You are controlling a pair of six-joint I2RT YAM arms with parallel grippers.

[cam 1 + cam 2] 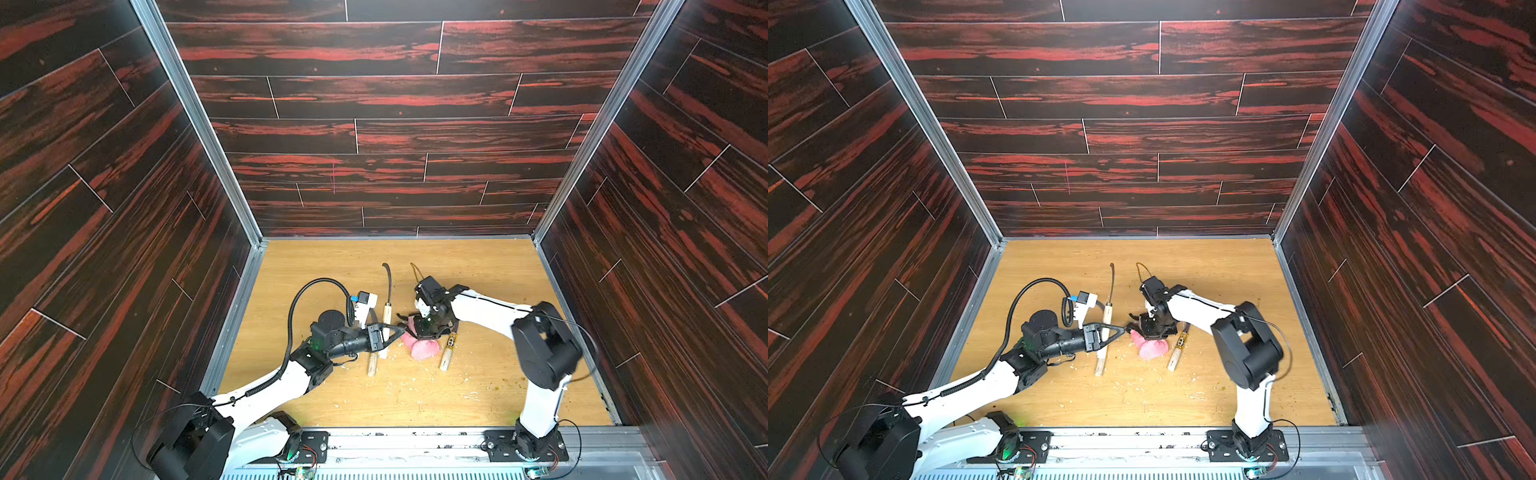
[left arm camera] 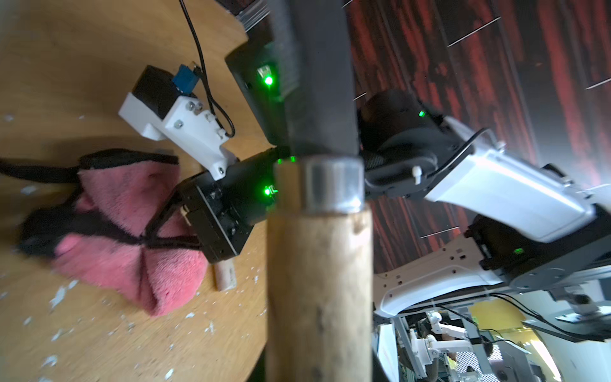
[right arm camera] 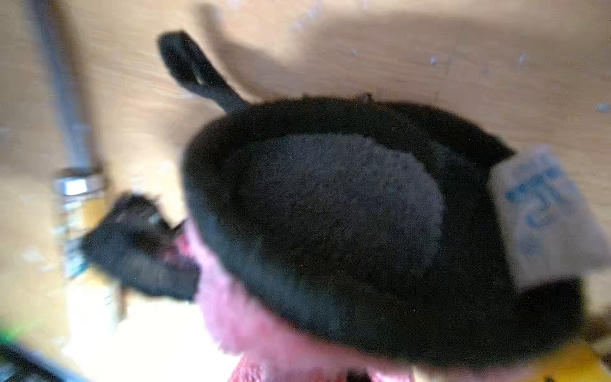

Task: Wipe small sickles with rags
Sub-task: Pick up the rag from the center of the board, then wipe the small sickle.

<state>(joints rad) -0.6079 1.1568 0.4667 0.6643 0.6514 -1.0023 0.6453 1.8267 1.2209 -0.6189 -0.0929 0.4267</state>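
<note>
**Both pincers closed: L on a sickle, R on the rag**

L pincer point(image 1: 399, 330): tips meet, w/ the pale handle of the held sickle point(image 1: 387, 316) clamped across the jaws just behind them. The fingers are out of shot in the L wrist view, where handle + metal collar take up the middle of the frame. Blade runs toward the far wall.

R pincer point(image 2: 147, 240): closed, nipping a bunched fold of the pink rag point(image 2: 132, 264). Rag lies on the table point(image 1: 478, 291) btw the two arms, just beside the L tips. In both top views the R fingertips are hidden under the wrist.

Second sickle point(image 1: 371, 366): only the handle end shows, rest is under the L pincer. Third sickle point(image 1: 446, 359) lies just right of the rag, blade hidden under the R wrist. R wrist view is badly blurred: dark fuzzy mass over pink, plus a black loop point(image 3: 195, 69).

Pose: L arm low, forearm near level, pincer pointing sideways at the R arm. R arm has elbow high and wrist bent, pincer pointing down.

Writing: yellow-black band point(image 1: 451, 341) on the third sickle, text too small to read. Pale tag point(image 3: 542, 211) at the rag's edge, blue print unreadable.
</note>
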